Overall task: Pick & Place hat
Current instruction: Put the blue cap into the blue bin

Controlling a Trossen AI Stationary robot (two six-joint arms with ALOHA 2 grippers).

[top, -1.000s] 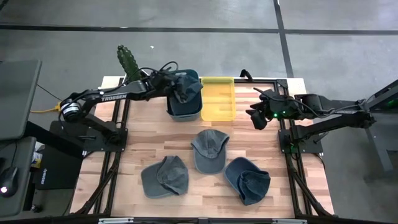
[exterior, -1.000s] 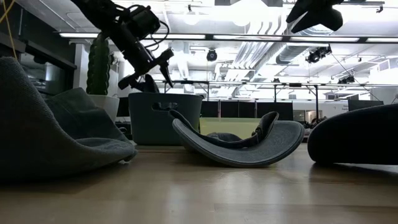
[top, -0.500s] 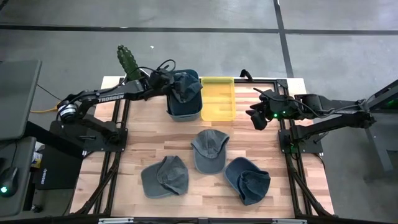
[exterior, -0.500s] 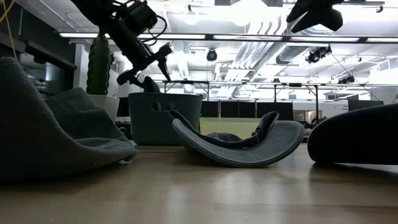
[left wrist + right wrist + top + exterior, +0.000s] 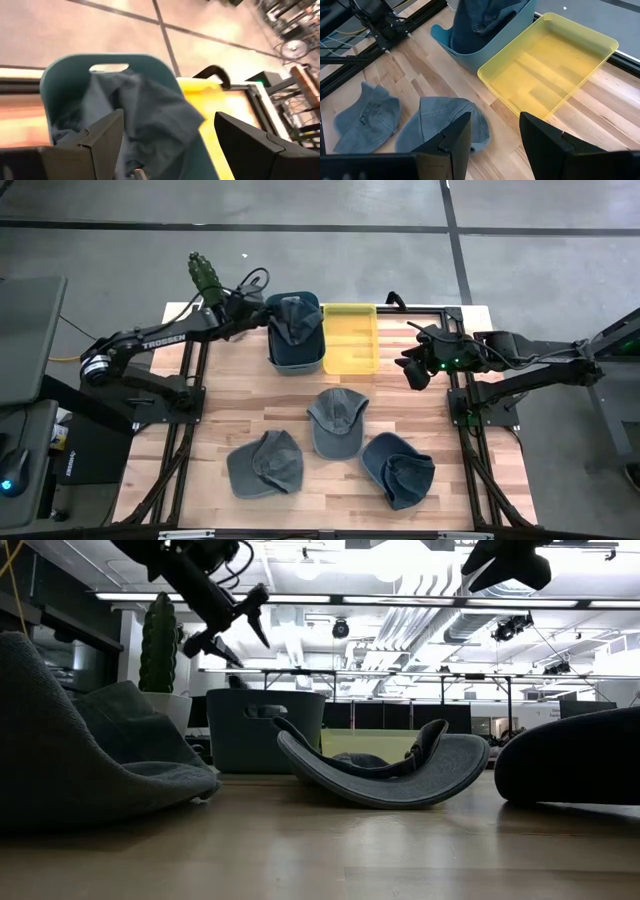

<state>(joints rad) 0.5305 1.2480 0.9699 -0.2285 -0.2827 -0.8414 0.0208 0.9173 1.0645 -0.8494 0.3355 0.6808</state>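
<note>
Looking past the left gripper (image 5: 167, 145), jaws apart and empty, a hat (image 5: 145, 110) fills the teal bin (image 5: 65, 75).

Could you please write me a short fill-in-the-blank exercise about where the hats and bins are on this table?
1. The number of denim hats lying loose on the wooden table is ___.
2. A denim hat already sits in the ___ plastic bin.
3. The shallow yellow plastic tray holds ___ hats.
4. The open left gripper hangs ___ the bin.

Missing words: three; blue; no; above
</note>
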